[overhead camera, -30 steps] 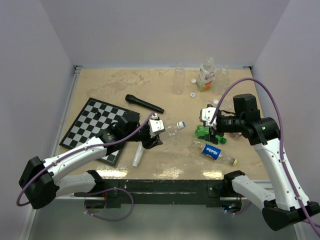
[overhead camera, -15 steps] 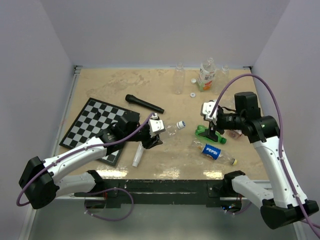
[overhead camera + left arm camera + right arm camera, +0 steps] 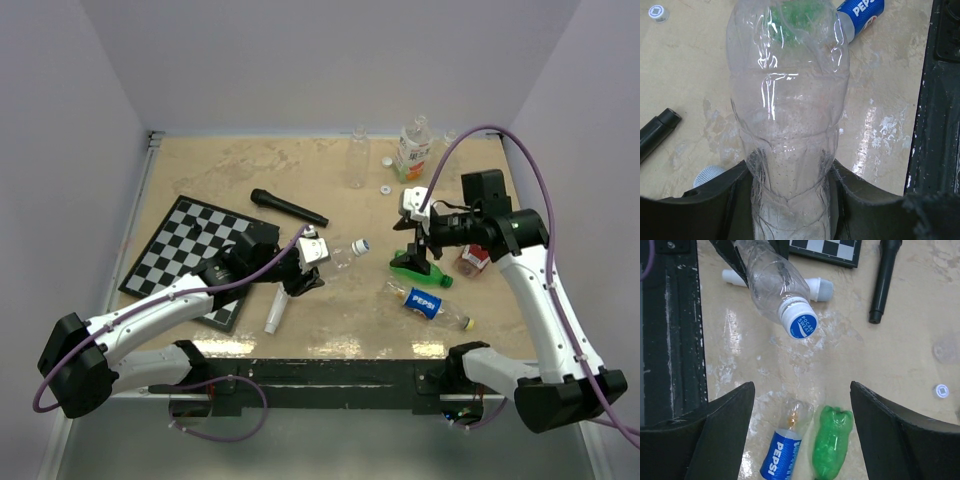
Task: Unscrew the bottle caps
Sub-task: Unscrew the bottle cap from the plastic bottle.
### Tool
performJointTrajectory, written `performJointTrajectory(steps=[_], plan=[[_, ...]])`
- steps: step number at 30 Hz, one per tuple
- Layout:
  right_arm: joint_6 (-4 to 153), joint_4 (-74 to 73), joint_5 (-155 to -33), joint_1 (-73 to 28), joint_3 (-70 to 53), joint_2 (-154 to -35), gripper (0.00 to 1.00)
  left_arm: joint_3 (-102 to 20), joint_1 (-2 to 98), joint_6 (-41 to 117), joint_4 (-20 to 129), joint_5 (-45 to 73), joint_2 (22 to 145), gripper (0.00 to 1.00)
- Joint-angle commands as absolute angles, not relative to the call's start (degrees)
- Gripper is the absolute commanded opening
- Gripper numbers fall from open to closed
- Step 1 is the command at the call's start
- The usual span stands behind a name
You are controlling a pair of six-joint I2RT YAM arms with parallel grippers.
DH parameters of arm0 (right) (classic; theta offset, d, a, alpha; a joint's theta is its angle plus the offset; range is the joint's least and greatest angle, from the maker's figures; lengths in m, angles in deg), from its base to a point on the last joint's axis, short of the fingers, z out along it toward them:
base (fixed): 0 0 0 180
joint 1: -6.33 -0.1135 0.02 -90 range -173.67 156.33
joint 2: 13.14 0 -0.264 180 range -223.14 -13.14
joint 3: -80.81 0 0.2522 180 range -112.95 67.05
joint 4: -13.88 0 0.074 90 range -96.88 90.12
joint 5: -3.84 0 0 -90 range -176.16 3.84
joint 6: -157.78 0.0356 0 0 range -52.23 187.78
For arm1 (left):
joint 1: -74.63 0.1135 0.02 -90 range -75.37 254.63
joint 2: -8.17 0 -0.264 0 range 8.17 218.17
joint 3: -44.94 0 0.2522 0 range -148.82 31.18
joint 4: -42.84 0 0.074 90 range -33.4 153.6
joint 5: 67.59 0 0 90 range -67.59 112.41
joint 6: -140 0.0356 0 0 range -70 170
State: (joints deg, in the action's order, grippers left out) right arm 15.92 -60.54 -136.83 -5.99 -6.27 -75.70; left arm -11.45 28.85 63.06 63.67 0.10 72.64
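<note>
Looking down the left wrist camera, I see the left gripper (image 3: 790,192) closed partway around the base end of a clear bottle (image 3: 787,100). Its body fills the space between the jaws and runs straight out ahead of them. The neck is cut off by the top of the frame, so the cap does not show from there.

The blue cap (image 3: 803,325) shows from the right wrist: it sits screwed on the bottle's mouth, out ahead of the right gripper (image 3: 802,410) and about in line with the gap. Those jaws stand wide apart with nothing in them.

Below the gap, a Pepsi bottle (image 3: 782,455) and a crushed green bottle (image 3: 832,442) lie side by side on the table (image 3: 900,365). Both run off the bottom edge, and I cannot make out their caps. A loose white cap (image 3: 941,390) lies outside the jaw on the frame's right. Beyond the held bottle, a white microphone (image 3: 815,287) is half hidden, beside a black microphone (image 3: 884,280).
</note>
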Motion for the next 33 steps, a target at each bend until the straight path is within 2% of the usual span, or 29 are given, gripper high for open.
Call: performJointTrajectory(steps=[1, 33], plan=[[15.66, -63.86, -143.19, -5.80, -9.24, -78.17, 0.79, -12.24, 28.93, 63.27, 62.66, 0.96, 71.37, 0.00], [21.28, -61.14, -144.87, -5.36, -9.24, -81.25, 0.80, -12.32, 29.02, 63.36, 62.57, 2.19, 71.54, 0.00]])
